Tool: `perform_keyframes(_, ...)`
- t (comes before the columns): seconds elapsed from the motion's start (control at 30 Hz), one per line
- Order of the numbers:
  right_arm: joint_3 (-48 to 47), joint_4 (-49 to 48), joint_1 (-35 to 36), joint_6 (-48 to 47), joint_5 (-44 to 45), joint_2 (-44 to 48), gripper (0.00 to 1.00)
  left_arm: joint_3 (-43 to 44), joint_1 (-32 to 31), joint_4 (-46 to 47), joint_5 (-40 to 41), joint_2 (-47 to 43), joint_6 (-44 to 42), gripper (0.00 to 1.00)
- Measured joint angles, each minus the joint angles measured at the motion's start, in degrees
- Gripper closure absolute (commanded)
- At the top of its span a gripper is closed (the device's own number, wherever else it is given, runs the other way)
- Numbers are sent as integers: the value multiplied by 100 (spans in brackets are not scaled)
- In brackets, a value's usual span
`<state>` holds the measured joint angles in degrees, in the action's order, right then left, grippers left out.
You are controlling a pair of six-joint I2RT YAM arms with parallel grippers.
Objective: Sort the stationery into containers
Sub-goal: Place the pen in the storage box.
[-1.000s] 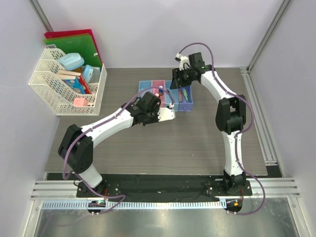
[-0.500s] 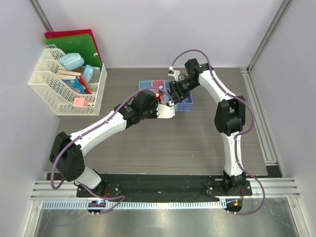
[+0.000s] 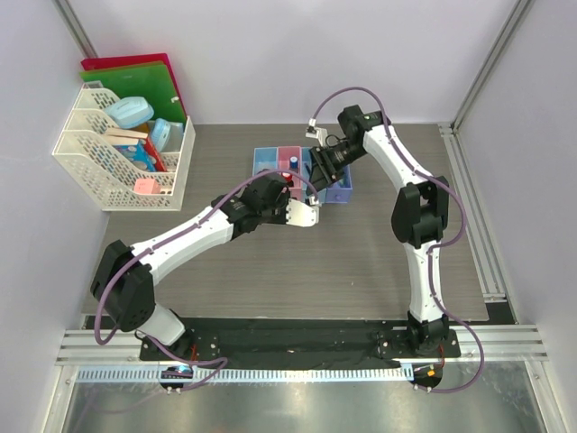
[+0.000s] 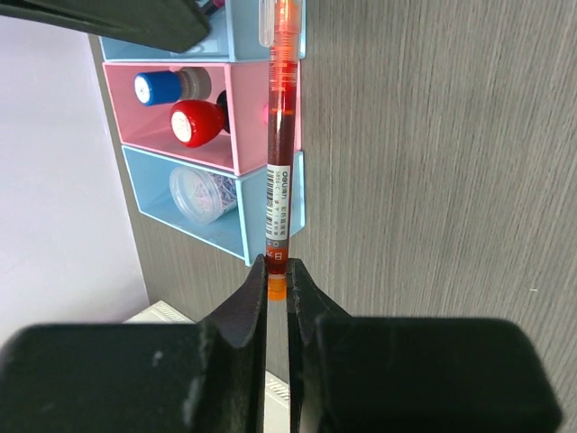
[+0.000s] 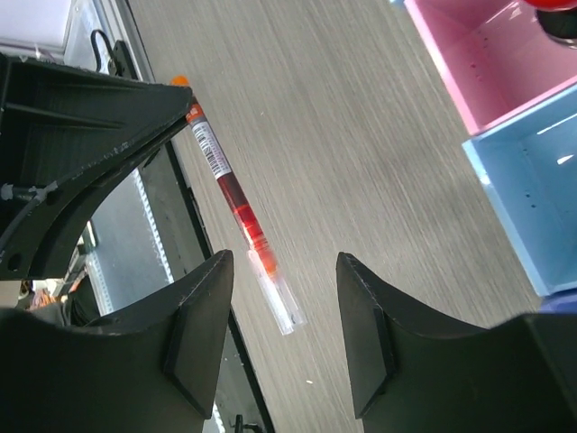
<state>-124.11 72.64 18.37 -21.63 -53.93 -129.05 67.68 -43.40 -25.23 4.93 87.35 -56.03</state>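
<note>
The right jaws have dropped low over the bins [image 4: 248,135] and hang spread wide above the clear tip of a red pen [image 4: 280,153], which the left jaws clamp by its orange end, holding it out over the desk [image 3: 361,262] just beside them.

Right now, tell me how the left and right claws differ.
The left claw is shut on the pen, pinching its orange end; the right claw is open and holds nothing. The left claw touches the pen, while the right claw's fingers stand apart on either side of its clear end. Both are black and meet at the same pen, beside the bins.
</note>
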Motion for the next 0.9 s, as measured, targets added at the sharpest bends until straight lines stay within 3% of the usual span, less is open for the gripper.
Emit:
perform_keyframes(0.33, 140, 247, 341, -286, -24, 0, 48, 9, -2, 59, 0, 20, -101, 100)
perform_keyframes(0.43, 254, 273, 433, -356, -17, 0, 60, 55, -2, 63, 0, 26, -114, 100)
perform_keyframes(0.53, 332, 308, 505, -444, 7, -11, 95, 74, -4, 63, -2, 26, -118, 100)
perform_keyframes(0.57, 334, 328, 520, -461, -9, -22, 99, 74, -4, 59, 7, 26, -120, 94)
perform_keyframes(0.6, 337, 396, 531, -507, -116, -26, 99, 74, 0, 52, 13, 37, -116, 78)
perform_keyframes(0.63, 332, 468, 551, -509, -164, -24, 99, 74, 20, 57, 9, 74, -105, 49)
perform_keyframes(0.7, 306, 459, 586, -514, -79, -26, 99, 74, 15, 50, 44, 101, -85, 36)
perform_keyframes(0.73, 302, 459, 590, -520, -11, -46, 99, 76, 7, 61, 42, 101, -39, 23)
perform_keyframes(0.83, 216, 459, 588, -505, 164, -76, 99, 68, 0, 107, 42, 101, 72, 4)
perform_keyframes(0.9, 125, 407, 577, -455, 291, -85, 99, 20, -2, 177, 39, 83, 175, 0)
